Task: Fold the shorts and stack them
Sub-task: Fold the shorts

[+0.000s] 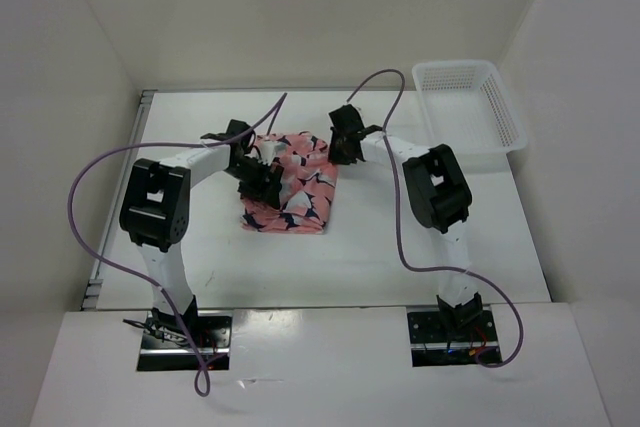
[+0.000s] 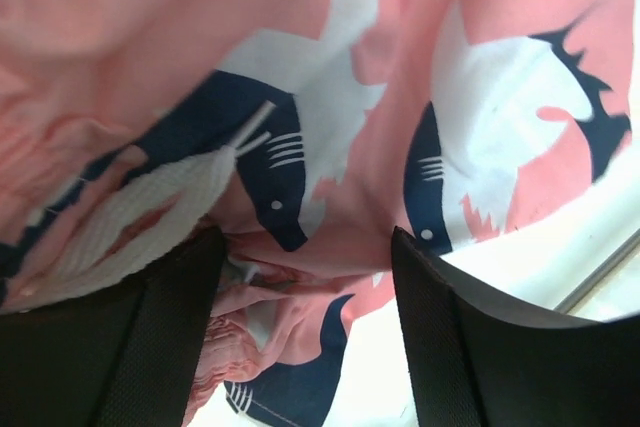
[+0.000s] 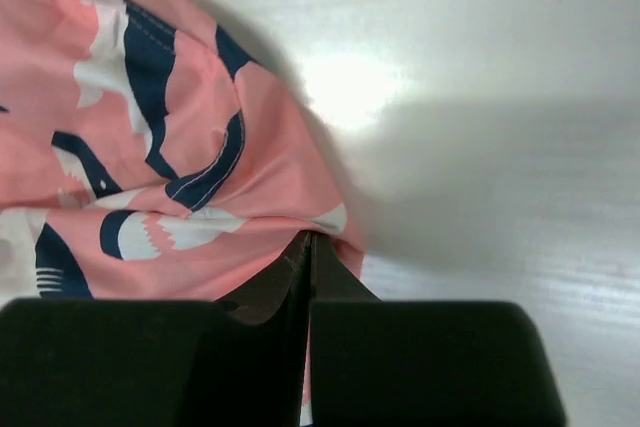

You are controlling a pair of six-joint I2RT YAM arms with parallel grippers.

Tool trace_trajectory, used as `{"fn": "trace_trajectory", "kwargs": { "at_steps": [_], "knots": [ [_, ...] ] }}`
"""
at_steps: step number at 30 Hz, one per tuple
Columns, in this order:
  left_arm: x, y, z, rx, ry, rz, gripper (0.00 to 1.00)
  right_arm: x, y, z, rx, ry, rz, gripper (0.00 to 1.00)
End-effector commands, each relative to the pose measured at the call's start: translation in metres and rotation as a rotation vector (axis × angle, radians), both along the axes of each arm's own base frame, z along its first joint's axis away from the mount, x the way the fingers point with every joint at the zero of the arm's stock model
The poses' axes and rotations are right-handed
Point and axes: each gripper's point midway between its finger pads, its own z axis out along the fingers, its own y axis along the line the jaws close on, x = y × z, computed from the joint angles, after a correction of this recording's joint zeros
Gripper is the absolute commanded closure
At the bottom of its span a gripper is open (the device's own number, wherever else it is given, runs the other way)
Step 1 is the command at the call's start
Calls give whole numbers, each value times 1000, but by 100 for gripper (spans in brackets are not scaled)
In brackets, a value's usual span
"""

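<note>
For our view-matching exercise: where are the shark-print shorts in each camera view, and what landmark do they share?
Top external: shorts mid-table, between left gripper and right gripper.
Left wrist: filling the frame above the fingers.
Right wrist: left half, edge pinched by right gripper.
Shared landmark: the navy shark print.

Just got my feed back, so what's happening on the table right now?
Both arms are working the salmon-pink shark-print fabric shorts, lying partly folded mid-table. The right gripper is shut on their far right corner; the left gripper is open, pressed into the bunched fabric near the white drawstring.
</note>
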Motion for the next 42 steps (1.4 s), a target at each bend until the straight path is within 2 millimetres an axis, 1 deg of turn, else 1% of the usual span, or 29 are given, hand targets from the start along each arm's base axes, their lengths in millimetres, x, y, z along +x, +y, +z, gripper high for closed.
{"fn": "trace_trajectory", "kwargs": {
  "at_steps": [1, 2, 6, 7, 10, 11, 15, 16, 19, 21, 22, 23, 24, 25, 26, 27, 28, 29, 30, 31, 32, 33, 34, 35, 37, 38, 39, 40, 42],
  "knots": [
    [-12, -5, -14, -29, 68, -59, 23, 27, -4, 18, -41, -68, -10, 100],
    [-10, -6, -8, -31, 59, -59, 23, 27, -4, 18, -48, -70, -1, 100],
    [8, 12, -7, 90, -14, -38, 23, 27, -8, 58, -36, -140, 3, 100],
    [15, 22, -9, 126, -38, -32, 23, 26, -12, 75, -37, -176, 2, 100],
    [17, 25, 3, 108, -40, -17, 21, 22, -17, 107, -39, -230, 9, 100],
    [13, 19, 11, 66, -38, -27, 21, 18, -19, 111, -40, -228, 9, 99],
    [16, -6, 65, -91, -73, -43, 0, 7, -29, 134, -40, -271, 0, 94],
    [21, -11, 87, -121, -104, -40, 0, 6, -29, 142, -33, -284, -2, 94],
    [29, -18, 126, -172, -165, -11, 0, -3, -34, 157, -24, -302, -3, 94],
    [36, -18, 150, -172, -222, 17, 0, -12, -42, 174, -30, -330, -9, 92],
    [39, -15, 170, -168, -293, 23, 0, -20, -49, 189, -34, -355, -12, 91],
    [46, -4, 178, -108, -347, 73, 0, -23, -55, 197, -43, -374, -32, 89],
    [52, 6, 212, -88, -490, 117, 0, -29, -61, 202, -56, -383, -32, 88],
    [57, 19, 227, -37, -576, 165, 0, -39, -69, 198, -88, -369, -29, 84],
    [64, 42, 241, 29, -644, 240, 0, -49, -78, 215, -93, -398, -40, 83],
    [66, 72, 245, 139, -663, 332, 0, -55, -88, 218, -125, -403, -53, 82],
    [65, 89, 256, 165, -681, 396, 0, -65, -96, 211, -145, -383, -58, 80],
    [64, 127, 256, 207, -675, 502, 0, -78, -104, 223, -143, -399, -68, 77],
    [53, 147, 265, 227, -697, 566, 0, -86, -109, 224, -142, -401, -68, 76],
    [41, 164, 247, 260, -651, 619, 0, -95, -113, 218, -148, -392, -66, 74],
    [32, 187, 243, 290, -645, 694, 0, -103, -117, 218, -142, -386, -73, 69],
    [15, 197, 250, 292, -665, 751, 0, -115, -123, 230, -121, -408, -84, 65],
    [5, 211, 244, 330, -653, 815, 0, -124, -126, 223, -107, -390, -101, 59],
    [-15, 226, 232, 354, -629, 886, 0, -132, -130, 221, -101, -379, -110, 39],
    [-35, 244, 223, 356, -601, 1001, 0, -150, -137, 225, -57, -390, -143, 15],
    [-51, 253, 236, 346, -660, 1059, 0, -154, -142, 225, -49, -389, -160, 6],
    [-71, 272, 226, 367, -638, 1164, 0, -164, -149, 229, -39, -402, -176, 0],
    [-88, 277, 238, 374, -695, 1219, 0, -169, -152, 230, -27, -403, -198, 0],
    [-106, 292, 235, 438, -720, 1307, 0, -182, -158, 233, -11, -403, -211, 0]
  ]
}}
